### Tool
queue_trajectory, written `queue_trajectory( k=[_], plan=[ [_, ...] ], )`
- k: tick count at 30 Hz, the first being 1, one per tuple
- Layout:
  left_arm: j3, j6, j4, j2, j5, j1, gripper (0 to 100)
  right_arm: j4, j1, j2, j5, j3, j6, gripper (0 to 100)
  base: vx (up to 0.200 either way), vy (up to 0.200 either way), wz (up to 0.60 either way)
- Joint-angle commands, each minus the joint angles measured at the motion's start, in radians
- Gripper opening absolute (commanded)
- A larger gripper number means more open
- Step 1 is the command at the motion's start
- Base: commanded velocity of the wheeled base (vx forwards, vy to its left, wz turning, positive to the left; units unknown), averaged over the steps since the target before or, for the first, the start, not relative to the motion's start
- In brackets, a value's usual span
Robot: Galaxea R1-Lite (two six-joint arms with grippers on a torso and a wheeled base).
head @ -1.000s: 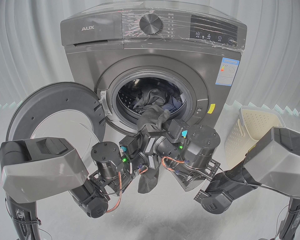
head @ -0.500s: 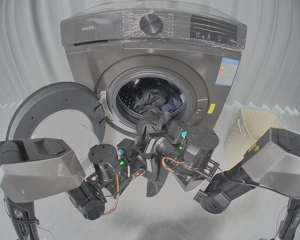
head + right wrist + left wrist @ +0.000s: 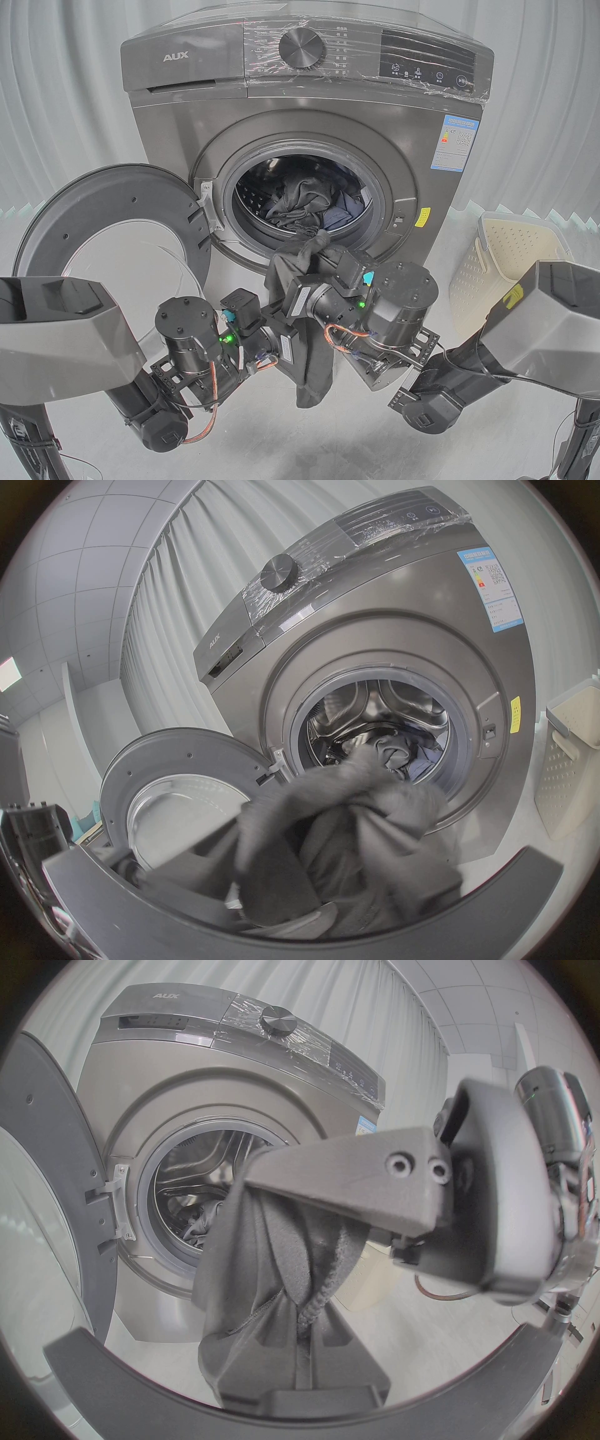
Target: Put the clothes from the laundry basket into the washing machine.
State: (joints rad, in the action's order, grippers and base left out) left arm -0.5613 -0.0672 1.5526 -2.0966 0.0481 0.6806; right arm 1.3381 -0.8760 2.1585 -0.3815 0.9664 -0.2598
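Since the earlier frame the left arm has drawn back toward the lower left, and the dark grey garment has sagged away from the port lip. It hangs at lower centre, just below the open mouth of the washing machine, bunched and creased on top with a limp tail beneath. The right gripper is opening at the bunch. The left gripper has its jaws nearly together, pinching cloth lower down. Other dark clothes lie in the drum. The cream laundry basket stands at right.
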Motion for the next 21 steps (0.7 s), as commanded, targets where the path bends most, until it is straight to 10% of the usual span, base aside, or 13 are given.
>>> queue_trajectory(
  k=[1,21],
  plan=[
    [0.060,0.000,0.003,0.069,-0.027,-0.009,0,0.003,0.003,-0.008,0.012,-0.051,-0.007,100,0.000,0.000,0.00],
    [0.170,-0.039,0.000,0.228,-0.122,-0.124,0,0.001,0.101,-0.121,0.065,-0.347,-0.007,100,0.000,0.000,0.00]
  ],
)
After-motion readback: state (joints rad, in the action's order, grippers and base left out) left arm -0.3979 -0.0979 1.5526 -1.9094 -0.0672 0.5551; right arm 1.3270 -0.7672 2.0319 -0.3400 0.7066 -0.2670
